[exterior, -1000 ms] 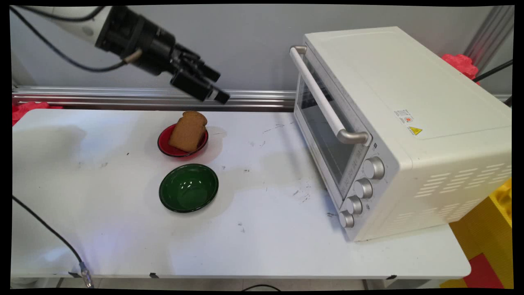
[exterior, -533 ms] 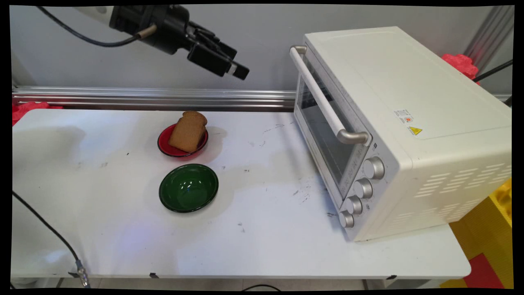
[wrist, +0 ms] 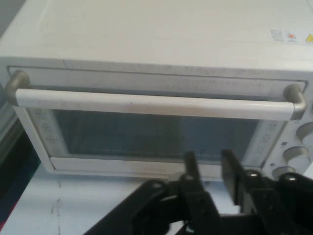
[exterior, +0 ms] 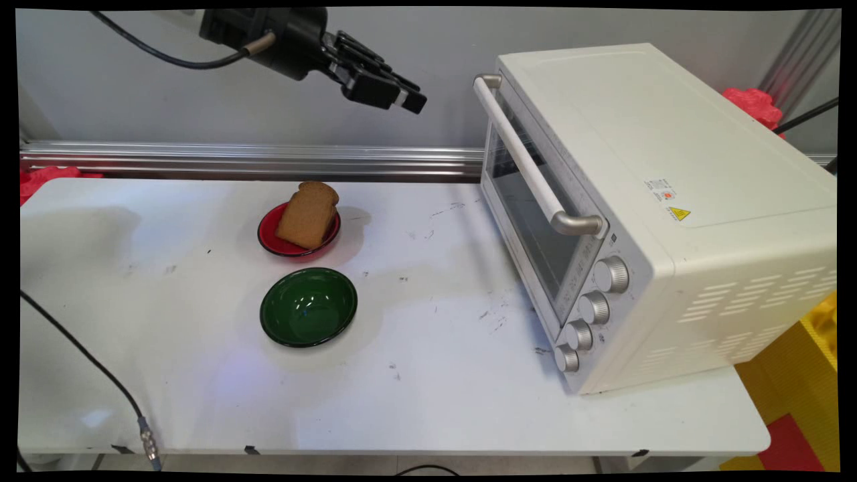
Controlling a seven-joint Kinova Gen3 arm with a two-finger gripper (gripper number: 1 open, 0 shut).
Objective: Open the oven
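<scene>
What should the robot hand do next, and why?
Probably glide a little further toward the white toaster oven. The black two-finger gripper hangs in the air, level with the oven's long white door handle but apart from it, holding nothing. The door is closed.

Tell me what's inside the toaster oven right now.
The toaster oven door is shut. Through its glass only faint horizontal lines like a wire rack show, with no food visible. Glare and the door frame hide the rest. The bread slice sits outside in the red bowl.
</scene>
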